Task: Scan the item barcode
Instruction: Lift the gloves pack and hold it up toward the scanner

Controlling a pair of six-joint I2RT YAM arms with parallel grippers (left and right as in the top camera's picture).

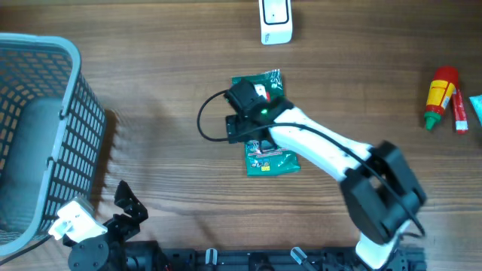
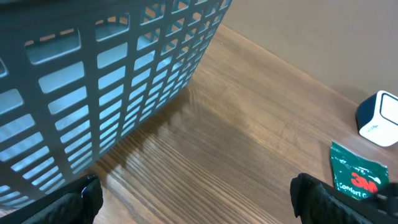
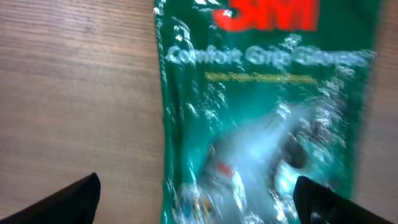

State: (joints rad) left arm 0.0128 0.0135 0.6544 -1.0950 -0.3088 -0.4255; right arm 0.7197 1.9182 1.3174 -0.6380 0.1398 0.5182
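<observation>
Glove packet [image 3: 261,124]: flat at the middle of the table [image 1: 151,75], printed front up; no barcode shows, so it is likely underneath
Right gripper [image 3: 199,202]: fingers spread wide astride the packet, holding nothing; seemingly placed to pinch its edges
Scanner [image 1: 275,21]: white, at 12 o'clock from the packet, well apart; the packet would need carrying there
Left gripper [image 2: 199,202]: spread and empty, at 7 o'clock near the basket [image 1: 68,113], apparently parked clear
Bottle [image 1: 439,94]: at 3 o'clock, untouched
</observation>
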